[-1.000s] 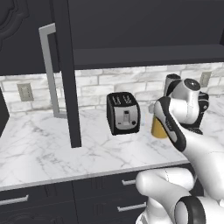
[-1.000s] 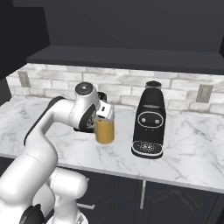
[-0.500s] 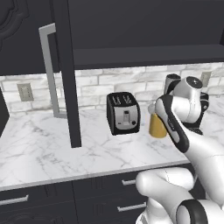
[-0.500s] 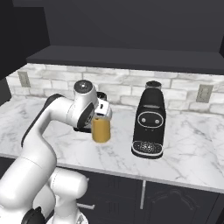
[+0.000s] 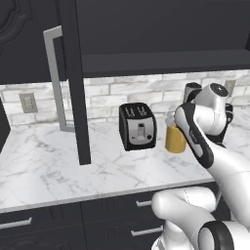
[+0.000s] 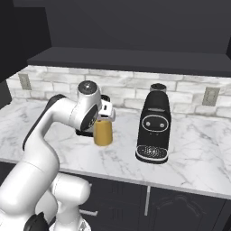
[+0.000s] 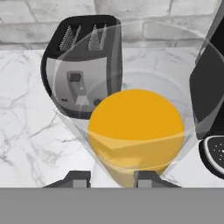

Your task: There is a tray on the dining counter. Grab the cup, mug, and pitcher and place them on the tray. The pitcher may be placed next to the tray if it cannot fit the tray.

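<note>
The pitcher (image 6: 103, 133), clear glass with orange juice in it, is upright and low over the marble worktop, between the toaster and the coffee machine. My gripper (image 6: 104, 118) is shut on its upper rim from above. In the left base view the pitcher (image 5: 175, 139) shows just left of my forearm. The hand view looks down into the pitcher (image 7: 135, 127), and my gripper (image 7: 111, 177) pinches its glass wall at the bottom edge. The tray, the dining counter, the cup and the mug are out of view.
A black toaster (image 5: 138, 126) stands close to the left of the pitcher. A black coffee machine (image 6: 154, 124) stands to its right. A dark upper cabinet shelf (image 6: 126, 61) hangs above. A tall dark panel (image 5: 73, 83) with a grey handle rises at the left.
The pitcher and my gripper have drifted slightly left, toward the toaster, and a touch higher. The grip on it is unchanged.
</note>
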Controlling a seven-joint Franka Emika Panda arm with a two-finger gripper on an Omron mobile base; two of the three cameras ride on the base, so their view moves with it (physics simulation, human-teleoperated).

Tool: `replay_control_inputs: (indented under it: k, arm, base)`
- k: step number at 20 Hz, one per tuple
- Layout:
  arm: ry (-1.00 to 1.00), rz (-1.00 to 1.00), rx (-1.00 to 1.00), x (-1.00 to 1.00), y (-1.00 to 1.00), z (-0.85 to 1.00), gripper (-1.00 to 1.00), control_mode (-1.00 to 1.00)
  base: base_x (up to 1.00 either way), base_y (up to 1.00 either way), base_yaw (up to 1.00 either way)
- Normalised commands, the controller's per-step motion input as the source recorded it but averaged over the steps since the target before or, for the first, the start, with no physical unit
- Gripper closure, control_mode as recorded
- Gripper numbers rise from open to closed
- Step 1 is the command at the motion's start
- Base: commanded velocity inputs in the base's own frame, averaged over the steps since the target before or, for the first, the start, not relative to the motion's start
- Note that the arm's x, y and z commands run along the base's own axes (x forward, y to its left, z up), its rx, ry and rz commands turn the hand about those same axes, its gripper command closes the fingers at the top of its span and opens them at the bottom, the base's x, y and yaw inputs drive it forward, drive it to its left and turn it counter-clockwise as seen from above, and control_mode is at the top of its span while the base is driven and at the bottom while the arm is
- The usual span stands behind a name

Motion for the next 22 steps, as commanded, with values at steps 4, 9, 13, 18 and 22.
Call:
replay_control_inputs:
  k: [4, 9, 13, 18, 22]
  arm:
    - [0.0, 0.0, 0.0, 0.0, 0.0, 0.0, 1.0, 1.0]
    - [0.0, 0.0, 0.0, 0.0, 0.0, 0.0, 1.0, 1.0]
    - [0.0, 0.0, 0.0, 0.0, 0.0, 0.0, 1.0, 1.0]
    - [0.0, 0.0, 0.0, 0.0, 0.0, 0.0, 1.0, 1.0]
    - [0.0, 0.0, 0.0, 0.0, 0.0, 0.0, 1.0, 1.0]
  base:
    - [-0.46, 0.0, 0.0]
    - [-1.0, 0.0, -0.03]
    - [-1.0, 0.0, -0.02]
    - [-1.0, 0.14, 0.02]
    - [-0.94, 0.53, 0.43]
